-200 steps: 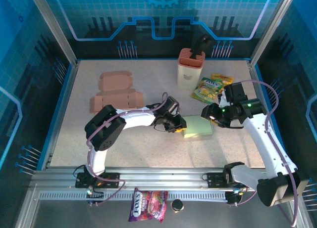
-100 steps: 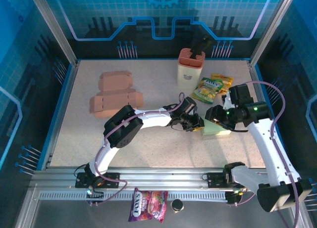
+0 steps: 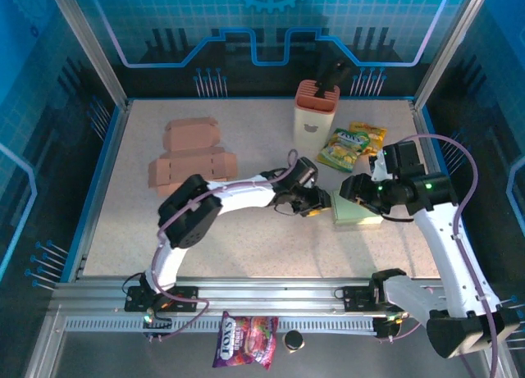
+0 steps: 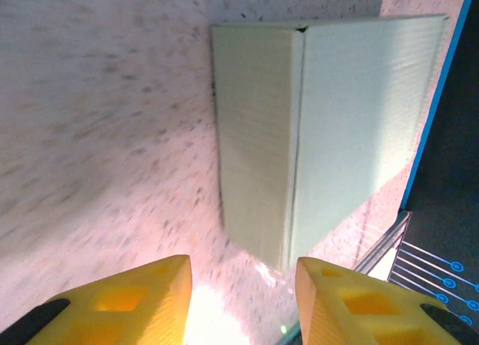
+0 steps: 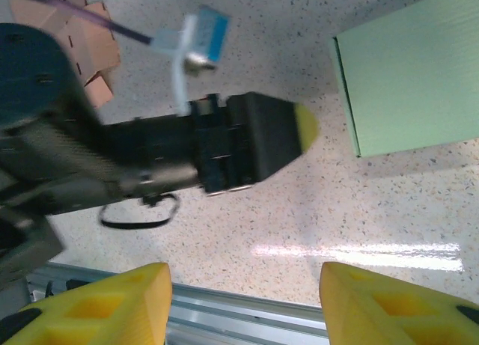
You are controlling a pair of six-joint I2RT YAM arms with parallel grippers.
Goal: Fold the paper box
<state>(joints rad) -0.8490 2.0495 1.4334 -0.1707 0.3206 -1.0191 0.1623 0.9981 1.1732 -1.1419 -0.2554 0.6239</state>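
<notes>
You can see the green box [image 4: 329, 128] looks folded shut, lying flat on the table [image 3: 246, 247] just in front of the left gripper [image 4: 243, 281], whose fingers are apart and hold nothing; the right gripper [image 5: 243, 285] beside the box is wide and empty too, so little seems left.

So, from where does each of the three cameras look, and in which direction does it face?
Top external: fixed above and behind the arms, looking down on the table; the left arm and right arm show, bases nearest.
Left wrist: on the left arm, looking past the open left gripper at the green box just ahead.
Right wrist: on the right arm, looking down past the open right gripper at the table; the left gripper crosses the view.
Shared: the green box appears in all three views.
</notes>
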